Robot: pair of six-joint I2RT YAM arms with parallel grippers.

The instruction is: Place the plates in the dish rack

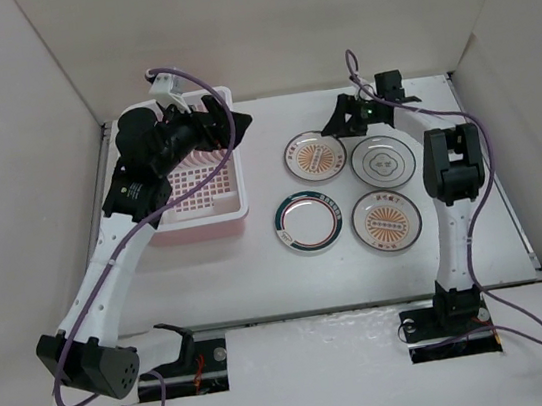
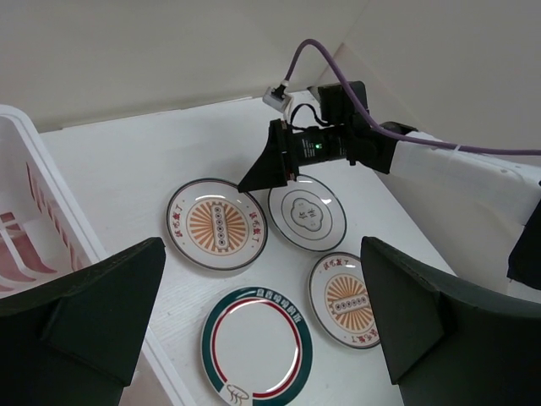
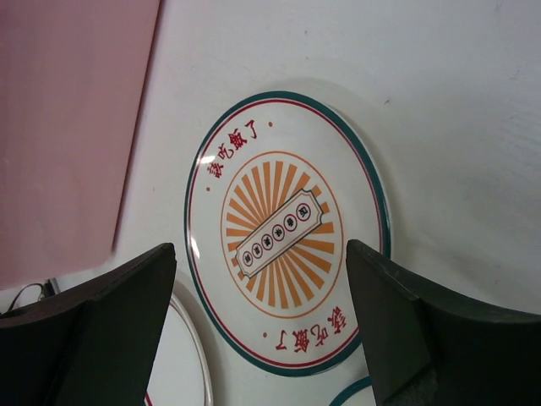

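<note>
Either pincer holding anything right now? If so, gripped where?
Nothing held. Left pincer open and empty by the dish rack; right pincer open over a sunburst plate, not gripping it.

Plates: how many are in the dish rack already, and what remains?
No plate visibly loaded; the left arm hides part of the dish rack. In hand: right gripper, open, hovers over the far sunburst plate. Left gripper is open and empty. Left: that plate, the grey-rimmed plate, green-rimmed plate and near sunburst plate.
</note>
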